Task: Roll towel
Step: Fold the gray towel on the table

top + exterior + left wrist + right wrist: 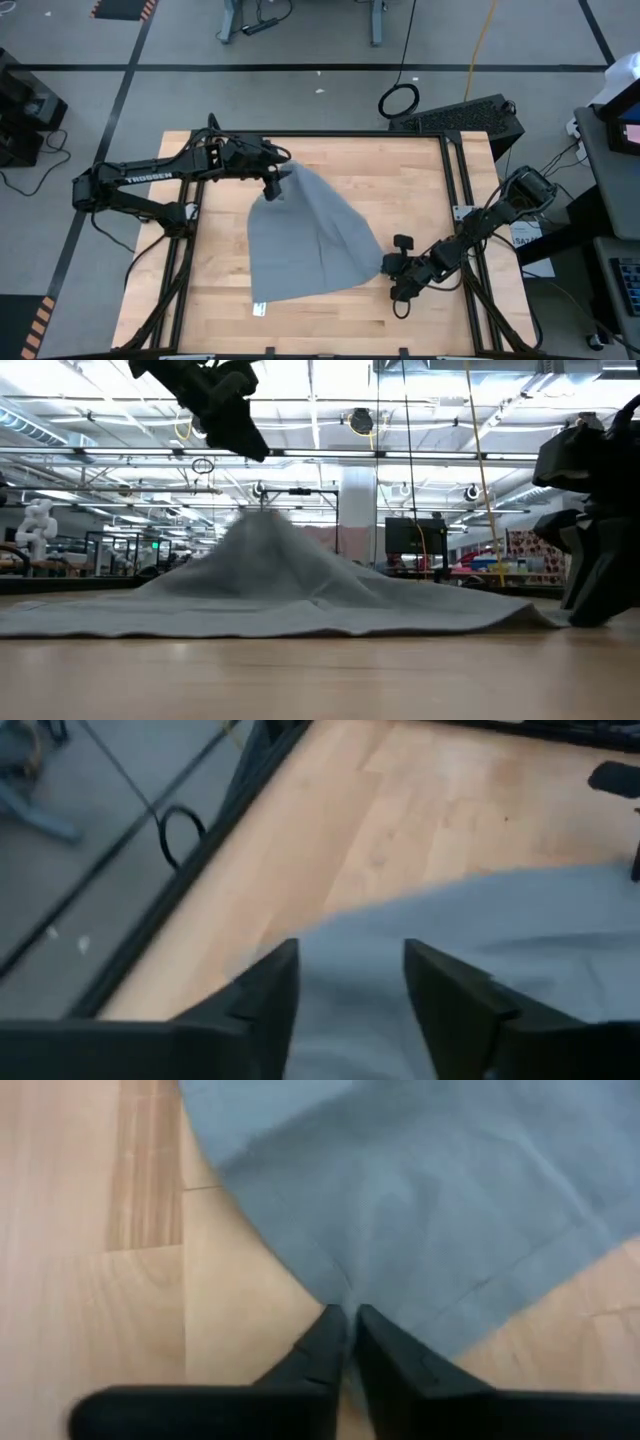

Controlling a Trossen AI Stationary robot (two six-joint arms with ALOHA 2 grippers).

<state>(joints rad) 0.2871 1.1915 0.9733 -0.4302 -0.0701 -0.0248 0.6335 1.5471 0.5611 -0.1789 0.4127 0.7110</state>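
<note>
surface: wooden table [215,290], bearing the towel [305,240], peaked at its far corner.
left gripper [273,187]: above that peak, fingers spread, nothing held.
right gripper [347,1338]: pinching the towel's near edge.
hidden: fingertips under cloth.
writing: "trossen" on left arm [150,178].

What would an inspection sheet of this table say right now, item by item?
Surface: wooden tabletop, bare around the cloth.
Job's things: grey-blue towel, spread, not rolled, one part peaked above the table.
Clutter: small white tag by the towel's near edge.
Grippers: left gripper open over the towel's far end; right gripper shut on the towel's edge.
Cables: black coil and yellow cable on the floor.
Surroundings: black case beyond the table; no person seen.
</note>
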